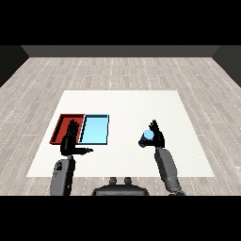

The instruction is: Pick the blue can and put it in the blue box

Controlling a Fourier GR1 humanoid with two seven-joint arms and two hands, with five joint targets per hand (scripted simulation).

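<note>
The blue can [146,138] is a small light blue cylinder standing on the white table, right of centre. My right hand [156,136] is right against its right side, fingers pointing up and thumb reaching toward it, curling partly around it. The light blue tray [95,129] lies left of centre, well to the left of the can. My left hand [71,139] is raised with straight fingers over the near edge of the red tray, thumb stretched toward the right, holding nothing.
The red tray [63,125] lies directly left of the light blue tray, touching it. The white table [122,103] extends far behind both trays and to the right of the can. Grey wooden floor surrounds it.
</note>
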